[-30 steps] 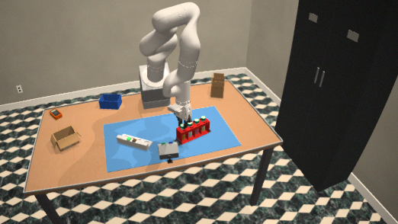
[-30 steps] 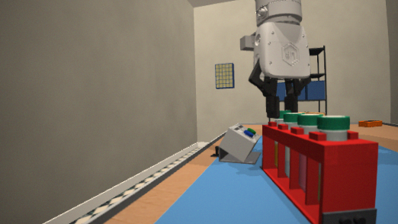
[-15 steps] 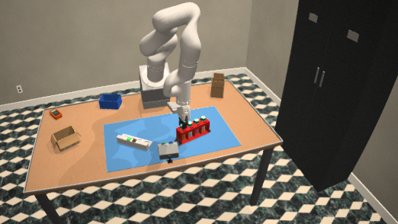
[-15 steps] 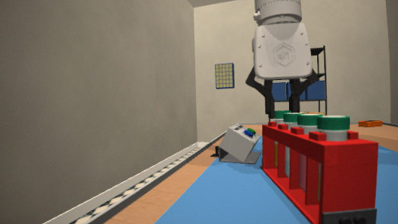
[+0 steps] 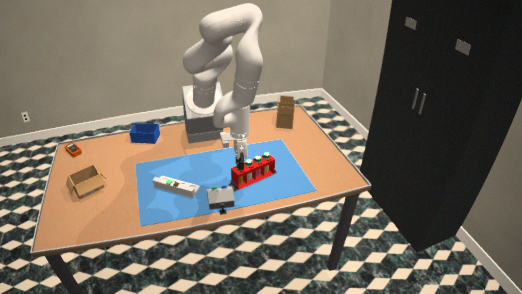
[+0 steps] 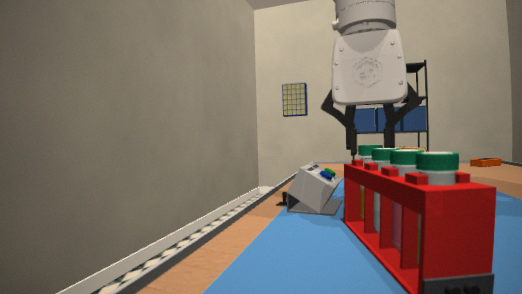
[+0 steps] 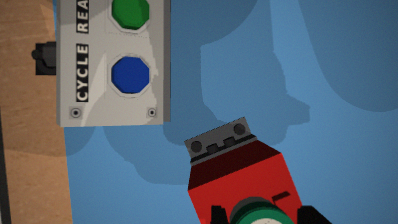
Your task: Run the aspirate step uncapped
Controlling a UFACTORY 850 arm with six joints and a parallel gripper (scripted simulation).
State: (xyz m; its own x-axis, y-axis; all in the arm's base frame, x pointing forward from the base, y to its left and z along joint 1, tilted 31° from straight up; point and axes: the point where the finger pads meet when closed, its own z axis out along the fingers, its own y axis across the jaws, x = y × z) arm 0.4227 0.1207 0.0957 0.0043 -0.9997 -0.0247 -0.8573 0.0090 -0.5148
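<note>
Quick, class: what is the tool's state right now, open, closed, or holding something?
Tool: open, holding nothing; its fingers straddle the end tube's green cap without gripping it.
</note>
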